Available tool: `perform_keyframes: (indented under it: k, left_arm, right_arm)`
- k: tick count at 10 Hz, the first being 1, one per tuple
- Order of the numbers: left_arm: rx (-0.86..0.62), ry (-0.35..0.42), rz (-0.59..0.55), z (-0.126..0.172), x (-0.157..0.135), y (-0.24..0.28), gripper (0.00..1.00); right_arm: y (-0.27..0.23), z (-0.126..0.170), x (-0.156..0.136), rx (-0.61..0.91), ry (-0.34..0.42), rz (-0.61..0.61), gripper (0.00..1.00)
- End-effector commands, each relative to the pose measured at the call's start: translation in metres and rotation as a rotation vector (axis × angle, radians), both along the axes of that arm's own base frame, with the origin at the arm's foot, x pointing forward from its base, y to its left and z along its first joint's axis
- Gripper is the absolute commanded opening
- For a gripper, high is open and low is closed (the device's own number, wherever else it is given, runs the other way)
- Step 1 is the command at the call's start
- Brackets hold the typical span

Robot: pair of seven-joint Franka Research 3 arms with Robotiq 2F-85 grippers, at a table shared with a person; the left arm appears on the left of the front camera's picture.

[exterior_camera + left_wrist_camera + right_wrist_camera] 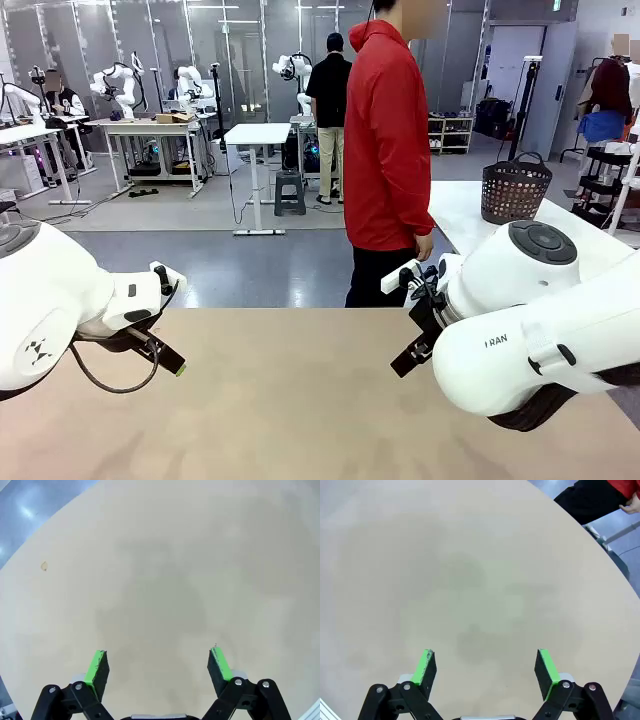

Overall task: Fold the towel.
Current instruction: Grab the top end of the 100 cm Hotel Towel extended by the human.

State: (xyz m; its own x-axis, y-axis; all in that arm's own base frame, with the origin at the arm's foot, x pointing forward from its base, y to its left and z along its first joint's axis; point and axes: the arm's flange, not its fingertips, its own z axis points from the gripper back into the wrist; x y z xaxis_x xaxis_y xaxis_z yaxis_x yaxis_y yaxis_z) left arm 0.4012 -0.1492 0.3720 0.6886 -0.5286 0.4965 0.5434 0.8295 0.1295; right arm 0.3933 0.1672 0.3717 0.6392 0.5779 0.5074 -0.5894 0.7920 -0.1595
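A wide beige table (300, 410) fills the near half of the room. Two white robot arms reach in over it, one from each side.

The left gripper (172, 322) hangs just above the tabletop on the left. In its wrist view, the left gripper (160, 662) has its two green-padded fingers (97, 672) spread wide apart. Nothing is between them but plain beige surface, with one small pale mark (44, 566) farther off.

The right gripper (405, 318) hangs over the right side of the table, pointing inward. In its own view, the right gripper (487, 667) is also spread fully, with the same beige surface showing between its pads (546, 669).

Across the table stands a person (385, 140) in a red jacket, side-on, one hand (424, 245) hanging at the hip. Behind and to the right, a dark woven basket (515, 190) sits on a white table (460, 215).
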Motion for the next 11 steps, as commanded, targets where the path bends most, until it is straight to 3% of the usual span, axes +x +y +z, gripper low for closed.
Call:
perform_keyframes:
  k: [1, 9, 11]
  left_arm:
    - [0.0, 0.0, 0.0, 0.0, 0.0, 0.0, 1.0]
    - [0.0, 0.0, -0.001, 0.0, 0.0, 0.0, 1.0]
    - [-0.13, 0.086, -0.04, 0.071, 0.008, 0.021, 1.0]
  right_arm:
    - [0.0, 0.0, 0.0, 0.0, 0.0, 0.0, 1.0]
    - [0.0, 0.0, 0.0, -0.002, -0.001, 0.002, 1.0]
    - [-0.023, 0.078, 0.006, 0.175, 0.062, 0.017, 1.0]
